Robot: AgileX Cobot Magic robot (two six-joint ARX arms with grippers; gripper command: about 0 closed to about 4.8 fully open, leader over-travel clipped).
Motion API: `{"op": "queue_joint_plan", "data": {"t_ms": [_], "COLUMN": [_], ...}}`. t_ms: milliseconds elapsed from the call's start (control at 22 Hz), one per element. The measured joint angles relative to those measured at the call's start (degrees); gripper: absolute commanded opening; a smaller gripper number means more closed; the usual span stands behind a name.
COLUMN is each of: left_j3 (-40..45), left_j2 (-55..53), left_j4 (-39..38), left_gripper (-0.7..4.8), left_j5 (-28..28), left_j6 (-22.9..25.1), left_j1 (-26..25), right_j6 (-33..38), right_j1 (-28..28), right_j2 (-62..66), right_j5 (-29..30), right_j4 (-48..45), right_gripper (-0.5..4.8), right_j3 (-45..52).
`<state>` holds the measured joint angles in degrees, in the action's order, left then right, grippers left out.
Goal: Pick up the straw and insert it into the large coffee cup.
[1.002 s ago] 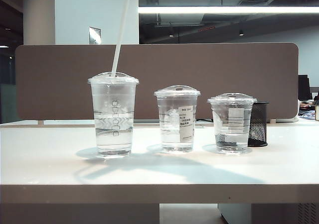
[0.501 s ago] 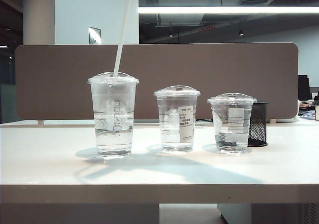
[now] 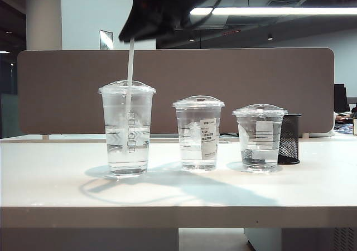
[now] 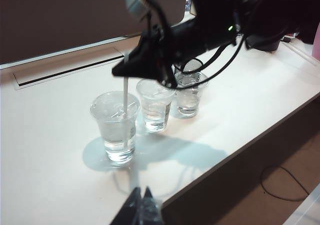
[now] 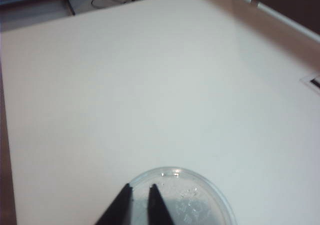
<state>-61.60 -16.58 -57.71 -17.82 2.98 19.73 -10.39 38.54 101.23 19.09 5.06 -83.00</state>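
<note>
White straw (image 3: 130, 67) stands in the large coffee cup (image 3: 127, 129); right end effector (image 5: 139, 190) slightly parted above; left end effector (image 4: 141, 197) pressed together.

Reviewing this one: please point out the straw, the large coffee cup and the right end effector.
straw (image 3: 130, 61): exterior view, bare shaft above the lid.
large coffee cup (image 3: 128, 145): exterior view, clear wall below the printed squares.
right end effector (image 5: 140, 197): right wrist view, gap between the fingertips, over the lid.

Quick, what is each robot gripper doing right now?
Left gripper: closed, holding nothing, back near the table's front edge.
Right gripper: above the large coffee cup, at the straw; cannot tell whether it grips.
</note>
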Motion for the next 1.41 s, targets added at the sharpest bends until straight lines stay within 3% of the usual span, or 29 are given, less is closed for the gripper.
{"op": "queue_joint_plan", "data": {"t_ms": [91, 228, 637, 774, 865, 1047, 1275, 1320, 1411], "left_j3": [0.00, 0.00, 0.00, 0.00, 0.00, 0.00, 0.00, 0.00, 0.00], "left_j2": [0.00, 0.00, 0.00, 0.00, 0.00, -0.04, -0.02, 0.00, -0.02], "left_j4": [0.00, 0.00, 0.00, 0.00, 0.00, 0.00, 0.00, 0.00, 0.00], "left_gripper": [-0.02, -0.02, -0.02, -0.02, -0.02, -0.02, -0.02, -0.02, -0.02], "left_j5": [0.00, 0.00, 0.02, 0.00, 0.00, -0.02, 0.00, 0.00, 0.00], "left_j6": [0.00, 0.00, 0.00, 0.00, 0.00, 0.00, 0.00, 0.00, 0.00], "left_j1": [0.02, 0.00, 0.00, 0.00, 0.00, 0.00, 0.00, 0.00, 0.00], "right_j6": [-0.07, 0.00, -0.04, -3.21, -5.25, -5.49, -5.51, -5.51, -5.46], "right_j1": [0.02, 0.22, 0.28, -1.81, -7.61, -19.10, -25.11, -25.94, -27.50], "right_j2": [0.61, 0.63, -10.14, -17.97, -20.63, -20.68, -19.96, -19.74, -19.19], "right_j5": [-0.02, -0.02, -1.31, -6.82, -11.15, -12.92, -12.85, -12.85, -12.31], "right_j4": [0.17, -0.37, -2.60, -3.39, -0.52, 11.89, 19.23, 19.96, 19.69], "right_gripper": [3.02, 3.94, 4.00, 3.49, 3.25, 3.22, 2.98, 2.68, 1.17], "right_j3": [0.13, 0.11, 0.09, -0.11, -0.44, 0.07, 0.20, 0.26, 0.96]}}
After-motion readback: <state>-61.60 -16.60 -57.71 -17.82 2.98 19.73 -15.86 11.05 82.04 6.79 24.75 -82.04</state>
